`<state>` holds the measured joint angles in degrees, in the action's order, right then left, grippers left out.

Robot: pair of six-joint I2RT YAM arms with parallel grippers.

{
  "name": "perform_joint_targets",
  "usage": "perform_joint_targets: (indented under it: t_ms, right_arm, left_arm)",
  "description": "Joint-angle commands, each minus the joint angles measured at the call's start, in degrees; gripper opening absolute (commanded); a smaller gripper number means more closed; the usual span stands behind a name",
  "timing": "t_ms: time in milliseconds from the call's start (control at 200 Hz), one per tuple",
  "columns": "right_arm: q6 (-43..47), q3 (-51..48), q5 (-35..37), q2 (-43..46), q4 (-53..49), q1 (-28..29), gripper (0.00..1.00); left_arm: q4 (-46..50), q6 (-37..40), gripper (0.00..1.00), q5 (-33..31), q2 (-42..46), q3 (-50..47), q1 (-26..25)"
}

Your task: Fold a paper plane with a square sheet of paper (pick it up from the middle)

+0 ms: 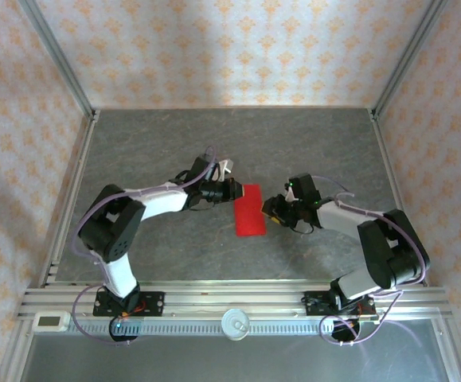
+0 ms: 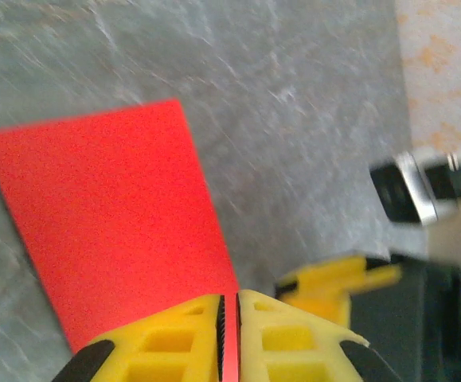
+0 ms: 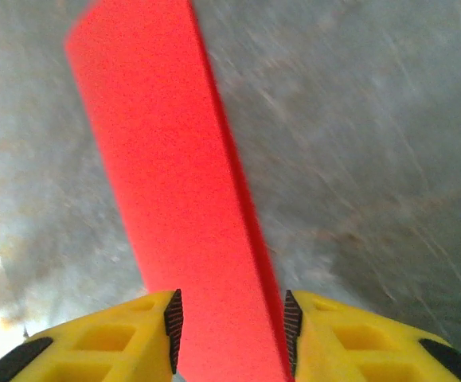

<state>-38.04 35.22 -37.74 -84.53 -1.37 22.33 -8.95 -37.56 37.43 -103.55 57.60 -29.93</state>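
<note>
Folded to a narrow red rectangle, the square sheet of paper [image 1: 250, 210] sits mid-worktop [image 1: 174, 143] between both arms; left claw [image 2: 230, 301] nearly shut above one edge; right claw [image 3: 230, 306] released, jaws parted astride its other side.

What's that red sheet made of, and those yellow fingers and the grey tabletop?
The red sheet looks like thin matte paper: flat, uniform colour, crisp straight edges, no shine. The yellow fingers look like moulded or printed plastic, with hollow pockets and dark ribbed pads, perhaps rubber. The tabletop looks like grey veined stone or a printed imitation; I cannot tell which.
</note>
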Motion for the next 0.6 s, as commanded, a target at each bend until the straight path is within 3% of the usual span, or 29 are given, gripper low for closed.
perform_joint_targets:
  t_ms: [0,330,591]
  right_arm:
    - [-1.6,-1.2,-1.6,3.0,1.0,0.0,0.44]
    - [-1.6,-0.9,-6.4,-0.2,2.0,1.1,0.49]
    - [-1.8,-0.7,-8.1,-1.5,2.8,1.2,0.49]
  left_arm:
    - [3.5,2.8,0.14,0.7,-4.2,4.1,0.7]
    - [3.3,4.0,0.14,1.9,-13.3,7.5,2.1]
    - [2.0,4.2,0.14,2.0,-14.0,4.1,2.5]
